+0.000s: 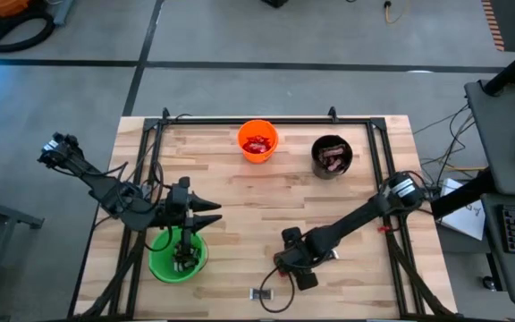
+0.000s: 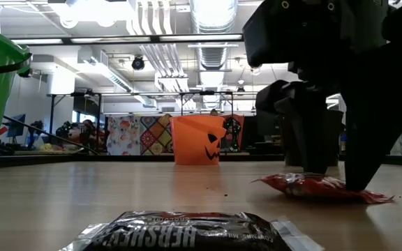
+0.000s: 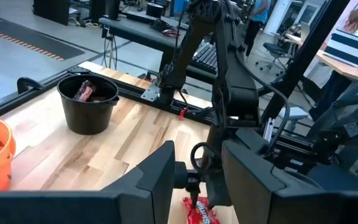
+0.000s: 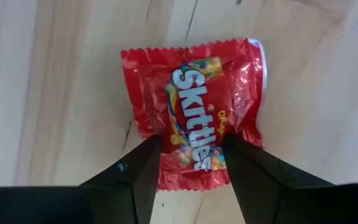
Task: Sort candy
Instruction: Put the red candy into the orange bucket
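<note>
Right wrist view: red Skittles packet flat on table, lying between the spread fingers of right gripper, fingertips at its edges.

Desk: pale wood-plank top, bordered by a black frame.

Items resting directly on it:
- Orange cup, at the far edge, red pieces seen inside.
- Black cup, just beside the orange one to the right, brownish bars seen inside.
- Green cup, at the near left.
- Red Skittles packet, lying flat on the wood at the near centre.
- Dark Hershey's bar, lying flat at the near edge.
</note>
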Controlling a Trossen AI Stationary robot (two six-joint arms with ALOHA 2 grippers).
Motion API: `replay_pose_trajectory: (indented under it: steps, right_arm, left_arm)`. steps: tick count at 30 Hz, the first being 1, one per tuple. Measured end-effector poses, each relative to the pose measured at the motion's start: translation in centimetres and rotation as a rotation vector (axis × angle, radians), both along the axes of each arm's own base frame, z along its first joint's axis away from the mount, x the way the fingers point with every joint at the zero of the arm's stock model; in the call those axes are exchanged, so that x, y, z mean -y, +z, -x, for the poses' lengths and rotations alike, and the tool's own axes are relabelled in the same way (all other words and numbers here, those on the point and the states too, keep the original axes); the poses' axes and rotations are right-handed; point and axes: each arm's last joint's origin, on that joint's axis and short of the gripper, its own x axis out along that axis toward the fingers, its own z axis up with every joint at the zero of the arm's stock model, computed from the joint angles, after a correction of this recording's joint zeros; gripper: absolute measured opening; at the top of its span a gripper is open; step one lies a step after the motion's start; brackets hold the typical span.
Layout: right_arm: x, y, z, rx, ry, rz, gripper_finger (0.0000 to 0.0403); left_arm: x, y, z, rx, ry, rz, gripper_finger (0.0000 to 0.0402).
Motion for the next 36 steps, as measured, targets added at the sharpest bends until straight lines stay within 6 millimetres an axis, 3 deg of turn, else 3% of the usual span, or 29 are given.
replay_pose_trajectory:
  steps: [4, 12, 17, 21, 26, 31, 36]
  right_arm:
    - [-0.1, -0.4, -0.3, 0.02, -0.002, -0.01, 0.0139]
    - [0.3, -0.4, -0.7, 0.037, -0.013, -0.016, 0.0018]
    - [0.8, -0.1, -0.7, 0.037, -0.034, -0.017, 0.0013]
    - [2.2, 2.2, -0.7, 0.087, -0.08, 0.007, 0.0013]
    - [6.5, 7.2, -1.1, 0.269, -0.196, 0.08, 0.0013]
    - [13.6, 11.4, -1.9, 0.48, -0.315, 0.18, 0.0013]
    - [20.2, 12.5, -2.6, 0.583, -0.274, 0.13, 0.0013]
  left_arm:
    - [0.0, -0.1, -0.1, -0.003, 0.003, -0.002, 0.0118]
    - [0.2, -0.4, -0.4, -0.014, 0.017, -0.015, 0.0118]
    - [0.2, -0.5, -0.5, -0.016, 0.039, -0.024, 0.0118]
    - [0.2, -0.6, -0.6, -0.019, 0.039, -0.024, 0.0118]
    - [0.2, -0.6, -0.6, -0.019, 0.042, -0.009, 0.0118]
    - [0.2, -0.6, -0.6, -0.017, 0.045, 0.004, 0.0118]
    - [0.1, -0.5, -0.6, 0.001, 0.095, 0.036, 0.0118]
